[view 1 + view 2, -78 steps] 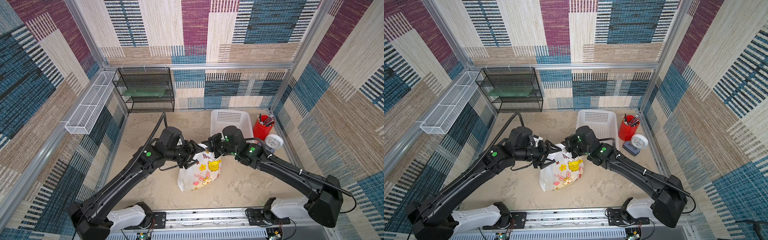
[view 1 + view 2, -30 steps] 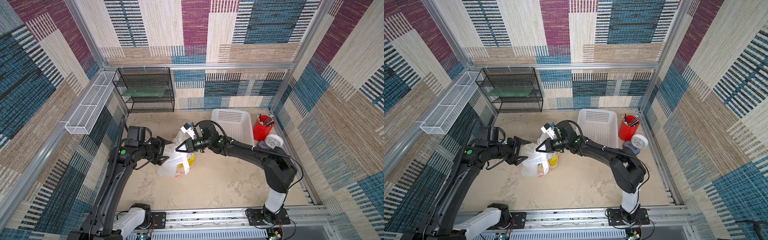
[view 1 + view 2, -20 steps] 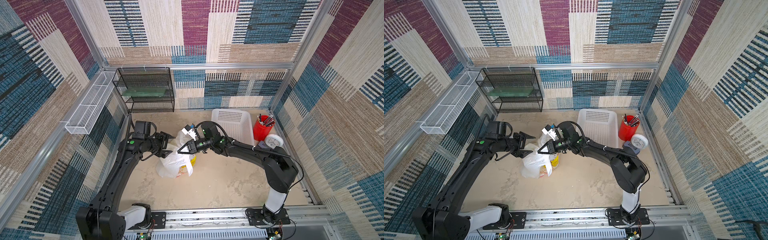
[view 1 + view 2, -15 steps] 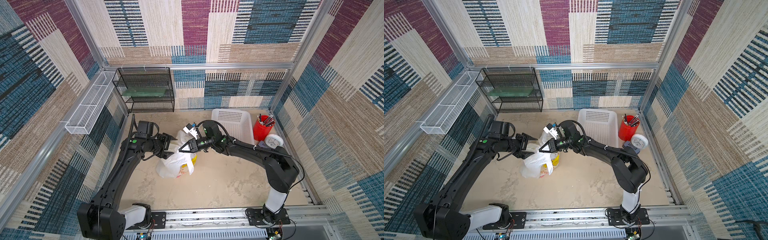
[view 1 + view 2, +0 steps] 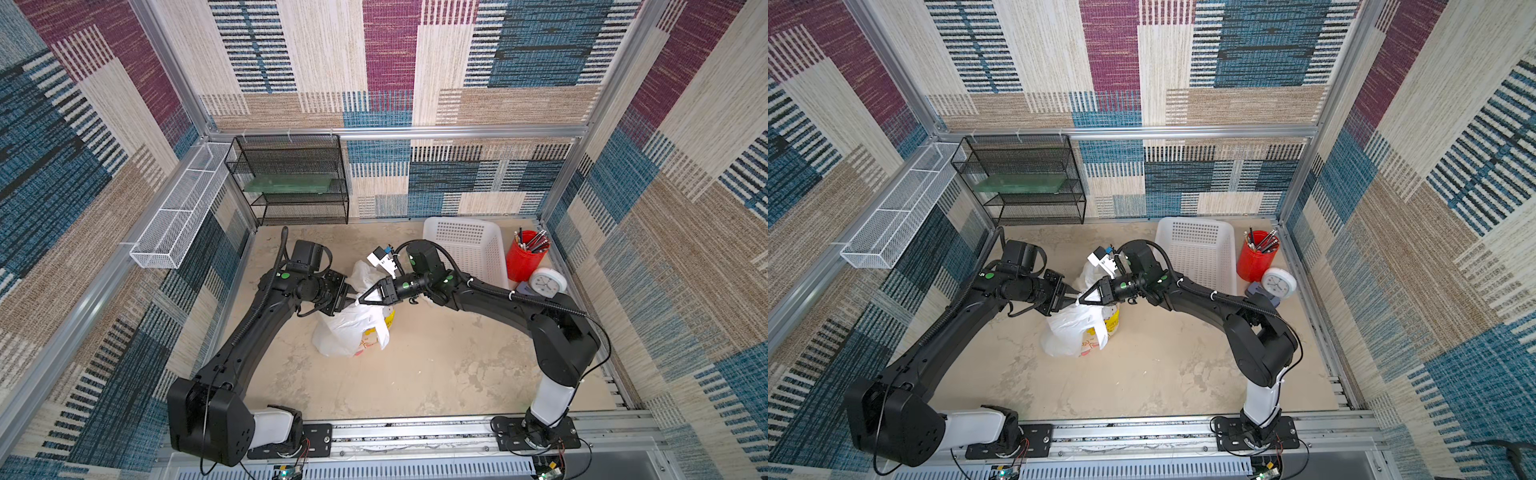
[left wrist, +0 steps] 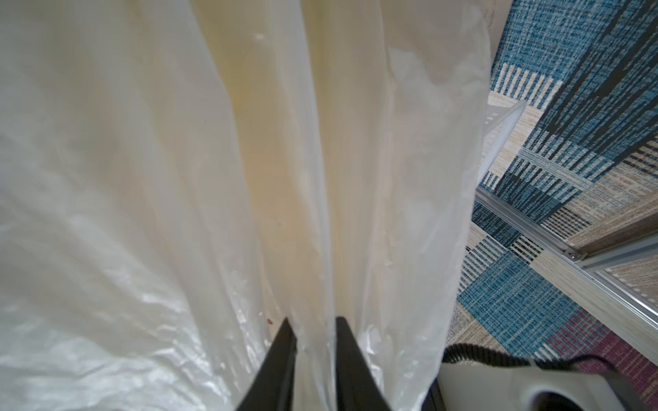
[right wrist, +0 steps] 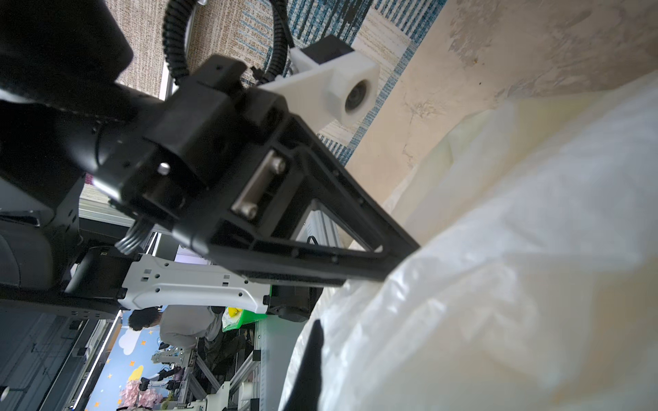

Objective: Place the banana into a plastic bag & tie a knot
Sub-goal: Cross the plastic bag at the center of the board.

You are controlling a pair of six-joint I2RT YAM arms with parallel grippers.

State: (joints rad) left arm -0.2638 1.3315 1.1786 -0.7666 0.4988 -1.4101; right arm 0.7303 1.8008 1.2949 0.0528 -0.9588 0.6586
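As things stand, progress: no banana in sight on the table, so it's prob. already bagged (a guess, the film hides the contents); tying looks like the step in hand.
Left to do: no knot visible yet; handle strips need crossing, looping & pulling tight.
White wire tray: on the left wall, nothing seen in it.
Black mesh shelf: back left, holds one flat green slab; other tiers look bare.
Left gripper: closed on a fold of bag film; wrist view shows plastic pinched b/w the jaws.
Plastic bag: mid-table, upright, body resting on the surface, top drawn up to both grippers; lower part bulges, yellow-pink print shows low on one side.
Right gripper: jaws closed, tips meeting the left's at the bag's top; seems to pinch thin film, though the pinch itself is hidden.
White perforated basket: back right, looks empty.
Red cup: just beside the basket, stuffed w/ pens & pencils.
Small white clock: in front of the cup, near the right wall.
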